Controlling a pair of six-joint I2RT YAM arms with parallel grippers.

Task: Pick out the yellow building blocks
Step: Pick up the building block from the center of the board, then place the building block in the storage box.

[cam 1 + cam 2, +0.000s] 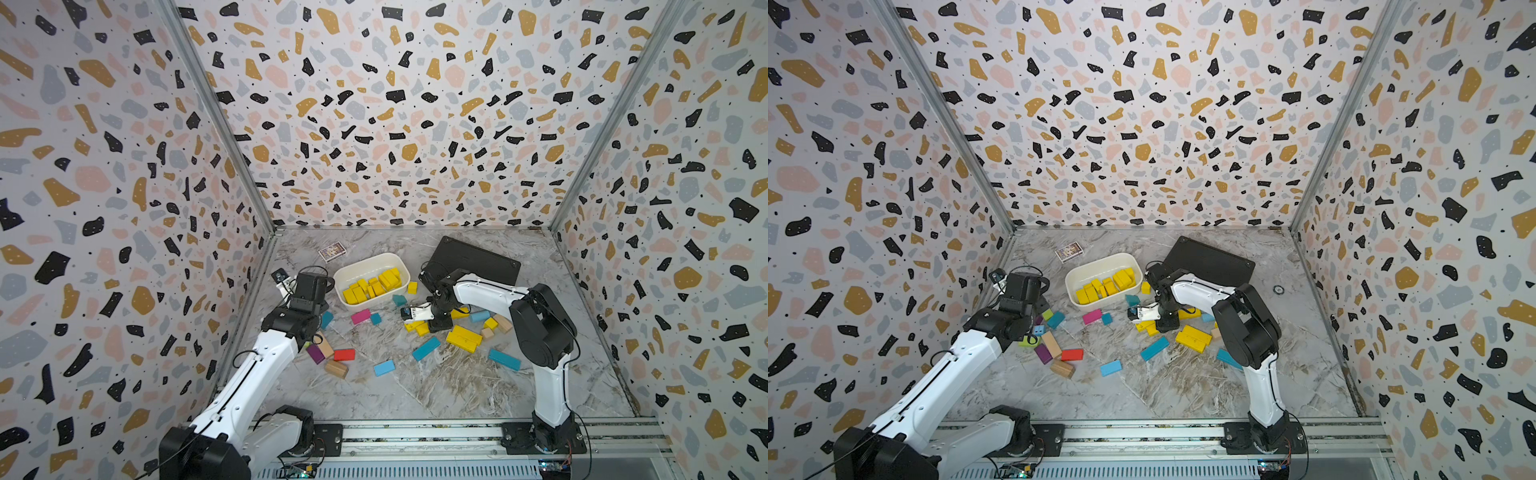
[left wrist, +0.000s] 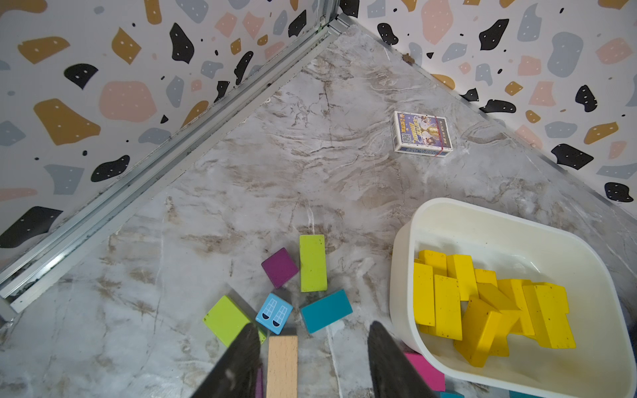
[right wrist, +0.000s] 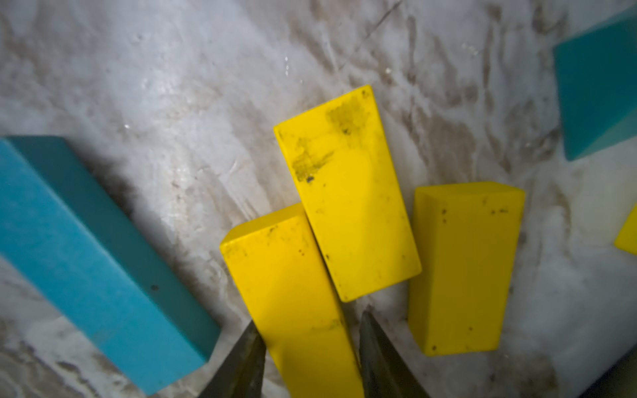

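Several yellow building blocks point(image 1: 374, 286) lie piled in the white bin point(image 1: 345, 274), also seen in the left wrist view as a yellow pile point(image 2: 482, 303). More yellow blocks lie loose on the marble: a cube point(image 1: 412, 287) by the bin, stacked bars point(image 1: 464, 338) and a small cube point(image 1: 491, 323). My right gripper point(image 3: 310, 320) is low over a cluster of three; its jaws press both sides of one yellow block point(image 3: 293, 275). A second yellow block point(image 3: 348, 193) leans across it and a third point(image 3: 462, 268) stands beside. My left gripper point(image 2: 313, 327) hangs open beside the bin, holding nothing.
A black board point(image 1: 473, 259) lies at the back right and a small card box point(image 1: 332, 252) at the back left. Teal point(image 1: 426, 348), blue point(image 1: 384, 368), red point(image 1: 344, 354), pink point(image 1: 360, 316) and tan point(image 1: 336, 368) blocks are scattered about. A teal bar point(image 3: 86, 248) lies close to the right jaws.
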